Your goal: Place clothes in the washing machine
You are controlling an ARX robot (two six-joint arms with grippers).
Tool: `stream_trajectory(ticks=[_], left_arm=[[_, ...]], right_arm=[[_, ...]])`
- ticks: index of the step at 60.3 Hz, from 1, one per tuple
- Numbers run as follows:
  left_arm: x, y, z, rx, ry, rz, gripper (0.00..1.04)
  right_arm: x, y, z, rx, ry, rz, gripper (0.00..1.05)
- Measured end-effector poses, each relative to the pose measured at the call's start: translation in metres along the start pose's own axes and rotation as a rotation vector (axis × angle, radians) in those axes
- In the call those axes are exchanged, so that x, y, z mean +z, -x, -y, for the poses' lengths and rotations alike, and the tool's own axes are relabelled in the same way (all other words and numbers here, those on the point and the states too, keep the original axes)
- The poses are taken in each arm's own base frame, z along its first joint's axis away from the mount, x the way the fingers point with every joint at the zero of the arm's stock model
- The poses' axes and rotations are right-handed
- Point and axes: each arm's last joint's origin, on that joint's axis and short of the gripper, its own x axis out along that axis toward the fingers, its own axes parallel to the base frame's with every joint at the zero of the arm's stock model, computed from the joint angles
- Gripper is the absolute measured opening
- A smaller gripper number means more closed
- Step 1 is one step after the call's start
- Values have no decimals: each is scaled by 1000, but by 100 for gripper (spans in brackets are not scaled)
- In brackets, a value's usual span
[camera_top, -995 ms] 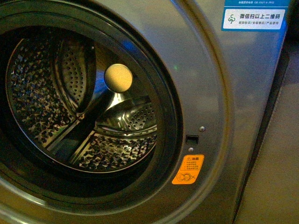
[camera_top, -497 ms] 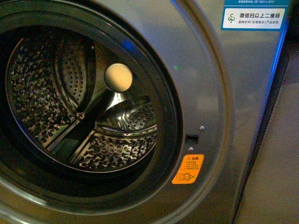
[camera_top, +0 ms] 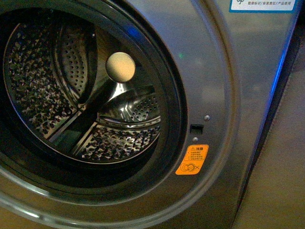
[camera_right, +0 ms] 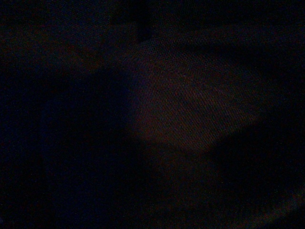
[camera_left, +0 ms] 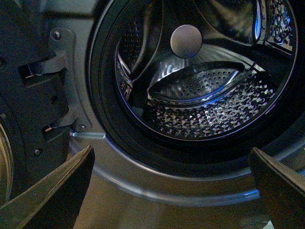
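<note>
Grey washing machine [camera_top: 214,71] higher than before

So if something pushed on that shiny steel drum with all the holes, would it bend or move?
The shiny perforated steel drum looks rigid, so it probably would not bend. Being round, with raised paddles to catch on, it would likely turn if pushed sideways. Its glossy metal looks slippery to grip.

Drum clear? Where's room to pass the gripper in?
Free: the washing machine opening inside the door seal, and the bare drum floor below the cream knob. Crowded: beside the hinge bracket. Right wrist view is dark.
</note>
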Motion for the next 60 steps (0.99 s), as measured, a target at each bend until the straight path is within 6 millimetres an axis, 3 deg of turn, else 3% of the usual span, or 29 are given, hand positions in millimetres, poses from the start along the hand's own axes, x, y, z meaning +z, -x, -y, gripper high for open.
stream_trajectory(ticks=[9,27,55,60], left_arm=[[0,0,0,0,0,0,98],[0,0,0,0,0,0,98],[0,0,0,0,0,0,98],[0,0,0,0,0,0,98]], right_arm=[[-8,-18,5,-1,-24,-19,97],[-31,-35,10,33,-112,-69,97],[-45,-41,17,38,-125,-87,97],[-45,-41,17,4,-111,-65,84]])
